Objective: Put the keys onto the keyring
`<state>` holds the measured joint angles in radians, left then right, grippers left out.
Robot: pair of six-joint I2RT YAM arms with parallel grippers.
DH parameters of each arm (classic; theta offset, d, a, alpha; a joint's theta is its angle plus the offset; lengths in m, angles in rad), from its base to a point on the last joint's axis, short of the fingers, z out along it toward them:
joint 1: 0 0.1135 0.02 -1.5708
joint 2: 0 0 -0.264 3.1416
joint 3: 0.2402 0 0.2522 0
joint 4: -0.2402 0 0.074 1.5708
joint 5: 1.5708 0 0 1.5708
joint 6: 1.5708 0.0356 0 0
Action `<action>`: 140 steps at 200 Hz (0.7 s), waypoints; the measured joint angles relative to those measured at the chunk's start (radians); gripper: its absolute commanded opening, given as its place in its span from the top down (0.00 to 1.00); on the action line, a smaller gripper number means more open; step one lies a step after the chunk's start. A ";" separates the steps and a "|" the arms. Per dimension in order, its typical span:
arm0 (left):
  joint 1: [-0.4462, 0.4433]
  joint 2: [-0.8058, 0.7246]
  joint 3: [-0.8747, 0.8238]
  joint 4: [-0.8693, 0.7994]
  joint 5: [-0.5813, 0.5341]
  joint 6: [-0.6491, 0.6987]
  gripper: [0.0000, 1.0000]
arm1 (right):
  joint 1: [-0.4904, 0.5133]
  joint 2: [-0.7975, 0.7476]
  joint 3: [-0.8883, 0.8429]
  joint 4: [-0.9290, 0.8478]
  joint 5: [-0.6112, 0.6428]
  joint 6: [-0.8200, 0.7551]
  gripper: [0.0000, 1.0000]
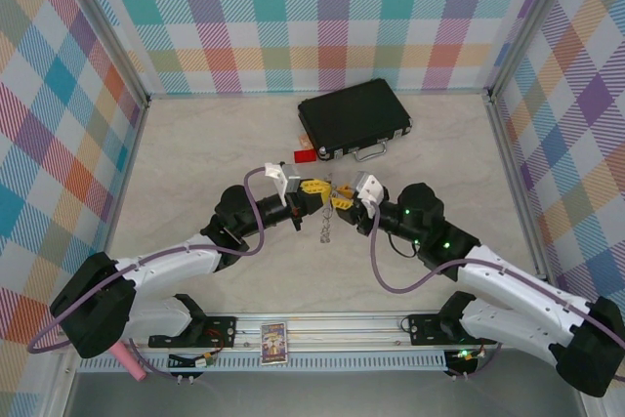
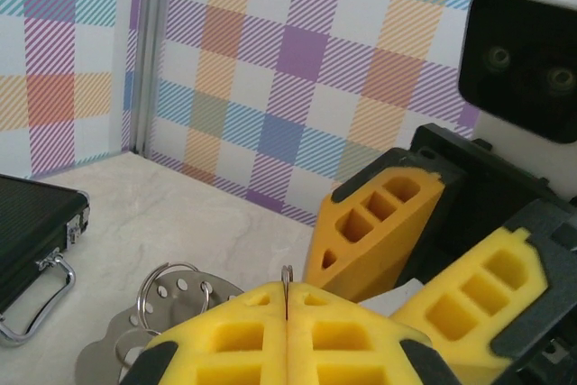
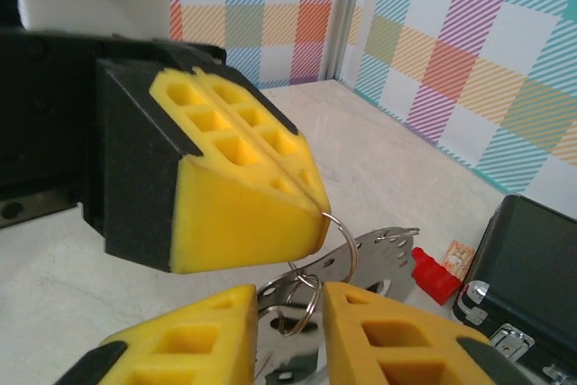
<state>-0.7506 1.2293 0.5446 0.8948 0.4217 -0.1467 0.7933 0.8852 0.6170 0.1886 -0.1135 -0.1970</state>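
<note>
Half the keyring (image 3: 351,245) hides inside the left gripper (image 2: 287,304), clamped on it; right gripper (image 3: 290,302) gapes apart.

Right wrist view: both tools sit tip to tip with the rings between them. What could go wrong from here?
1. The left tool pinches the thin wire ring at its very fingertips; a sideways tug could pull it free.
2. The right tool is open around the small linked rings, with a perforated metal piece just behind; closing may clamp the wrong loop.
3. The tools are very close and could collide.
</note>
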 measured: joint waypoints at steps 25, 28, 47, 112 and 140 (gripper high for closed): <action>0.000 0.021 0.000 0.026 0.003 -0.009 1.00 | -0.047 -0.048 0.000 -0.002 -0.026 0.072 0.68; 0.000 0.023 0.000 0.026 0.004 -0.011 1.00 | -0.056 -0.051 0.000 -0.002 -0.032 0.082 0.68; 0.000 0.031 0.000 0.027 0.007 -0.018 1.00 | -0.125 -0.060 0.000 0.004 -0.105 0.150 0.67; 0.000 0.034 0.000 0.048 0.013 -0.026 1.00 | -0.291 0.056 0.000 0.119 -0.462 0.388 0.67; 0.000 0.034 0.001 0.048 0.019 -0.030 1.00 | -0.309 0.119 0.000 0.176 -0.563 0.456 0.67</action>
<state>-0.7506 1.2636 0.5457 0.9424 0.4408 -0.1764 0.4847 1.0039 0.6174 0.3649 -0.6769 0.2592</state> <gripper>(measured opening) 0.050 0.334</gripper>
